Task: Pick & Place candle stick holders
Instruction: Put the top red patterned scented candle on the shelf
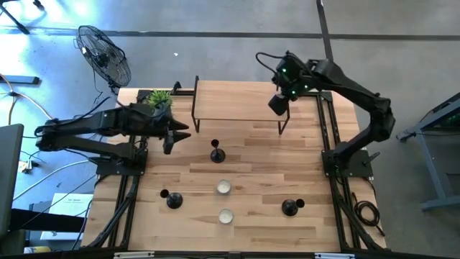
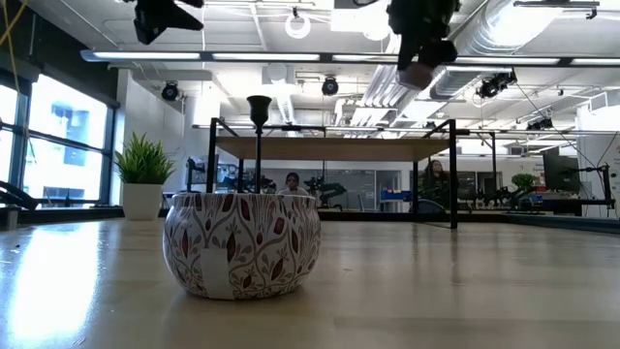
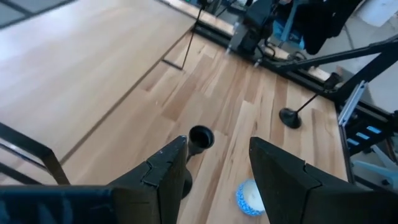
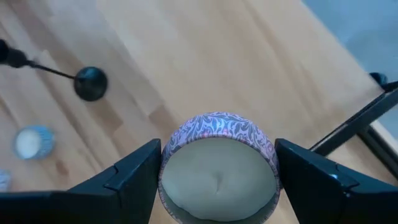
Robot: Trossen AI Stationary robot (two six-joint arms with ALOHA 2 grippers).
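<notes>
Three black candle stick holders stand on their round bases on the wooden table: one mid-table (image 1: 217,153), one near left (image 1: 172,199), one near right (image 1: 290,207). Two tealight cups (image 1: 223,188) (image 1: 226,216) sit between them; the nearer one has a leaf-patterned wall (image 2: 242,242). My left gripper (image 1: 172,137) (image 3: 217,168) hovers open, left of and above the mid-table holder (image 3: 200,137). My right gripper (image 1: 279,106) (image 4: 217,180) is high over the right end of the raised shelf, shut on a third leaf-patterned tealight cup (image 4: 217,168). My right gripper pinches the tealight cup by two opposite sides of its round wall (image 4: 169,149) between its two fingers (image 4: 134,177). The fingers slant steeply down from above. The cup is lifted clear of the table, its wax top facing up toward the wrist.
A low wooden shelf on thin black legs (image 1: 237,101) spans the far middle of the table. A potted plant (image 1: 159,98) stands at the far left corner and a fan (image 1: 104,54) is beyond it. Black rails (image 1: 327,137) run along both sides.
</notes>
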